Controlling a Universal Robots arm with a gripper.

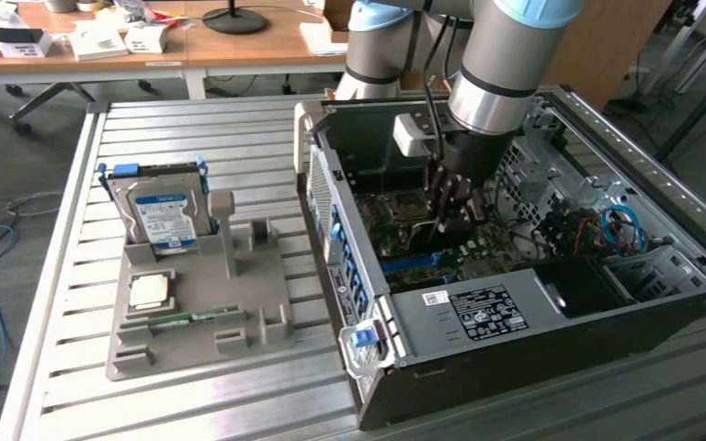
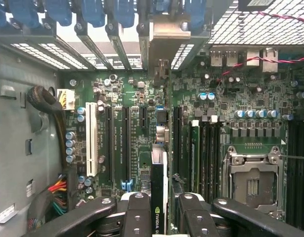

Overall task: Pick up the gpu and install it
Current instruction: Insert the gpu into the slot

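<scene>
The hand [image 1: 454,204] sat low inside the open computer case [image 1: 451,404], its fingers [image 2: 137,212] drawn narrow onto the gpu [image 2: 159,182], held edge-on. The card hung straight beneath the hand, its long axis parallel to the expansion slots [image 2: 126,143] on the motherboard [image 2: 117,84] below. Whether it touched a slot could not be told.

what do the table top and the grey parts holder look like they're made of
Table top: ribbed silvery slats with dull sheen, likely aluminium. Parts holder: even matte grey, blocky moulded shapes, probably plastic, possibly printed.
</scene>
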